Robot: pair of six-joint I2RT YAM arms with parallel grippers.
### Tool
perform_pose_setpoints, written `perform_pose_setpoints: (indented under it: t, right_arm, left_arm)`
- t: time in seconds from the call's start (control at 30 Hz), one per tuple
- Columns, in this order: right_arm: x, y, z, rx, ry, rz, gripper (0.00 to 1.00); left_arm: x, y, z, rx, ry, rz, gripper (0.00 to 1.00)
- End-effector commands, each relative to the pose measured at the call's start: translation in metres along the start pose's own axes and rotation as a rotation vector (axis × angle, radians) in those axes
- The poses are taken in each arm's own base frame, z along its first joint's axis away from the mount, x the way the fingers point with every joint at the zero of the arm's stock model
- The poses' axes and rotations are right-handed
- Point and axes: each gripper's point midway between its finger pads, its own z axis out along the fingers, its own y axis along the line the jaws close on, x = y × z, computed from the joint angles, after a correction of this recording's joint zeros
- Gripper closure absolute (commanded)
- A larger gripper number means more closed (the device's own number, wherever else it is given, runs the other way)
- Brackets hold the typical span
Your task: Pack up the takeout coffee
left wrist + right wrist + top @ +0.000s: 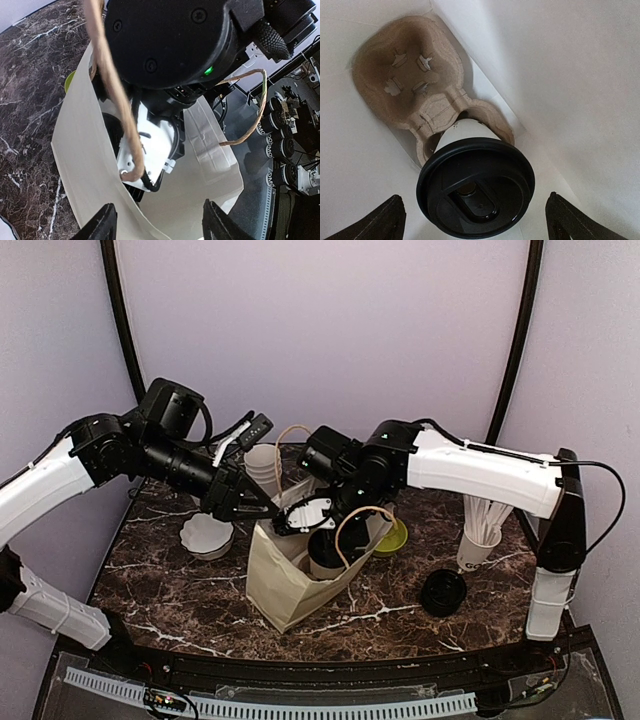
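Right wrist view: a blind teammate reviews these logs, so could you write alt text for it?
A white paper cup with a black lid sits in one socket of a brown pulp carrier at the bottom of a white paper bag; the other socket is empty. The open right gripper hangs above it.

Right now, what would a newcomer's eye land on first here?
The paper bag mid-table, with the right gripper reaching into its mouth. Inside it, a black-lidded white cup sits in one pocket of a brown pulp carrier, flanked by that gripper's open jaws. The left gripper hovers open at the bag's rim.
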Motion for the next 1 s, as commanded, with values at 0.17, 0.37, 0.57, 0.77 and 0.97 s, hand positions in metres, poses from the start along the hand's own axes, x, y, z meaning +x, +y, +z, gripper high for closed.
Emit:
perform_pose_setpoints:
  t: [0.17, 0.37, 0.57, 0.77, 0.97]
  right_arm:
    - [-0.006, -0.016, -0.006, 0.059, -0.02, 0.011, 0.01]
    - [-0.004, -0.009, -0.022, 0.047, -0.041, -0.051, 0.01]
    - [-0.019, 0.006, -0.06, -0.021, -0.152, -0.126, 0.01]
    - [-0.025, 0.006, -0.081, -0.015, -0.202, -0.161, 0.01]
    - [-0.029, 0.001, -0.088, 0.013, -0.221, -0.177, 0.01]
  left_arm:
    - [0.001, 0.032, 0.003, -0.199, 0.037, -0.044, 0.49]
    - [-0.002, 0.057, 0.01, -0.308, 0.053, -0.061, 0.57]
    - [-0.012, 0.065, 0.016, -0.331, 0.048, -0.039, 0.7]
    - [-0.032, 0.071, 0.015, -0.355, -0.008, 0.04, 0.85]
    - [-0.047, 0.065, 0.027, -0.297, -0.029, 0.072, 0.8]
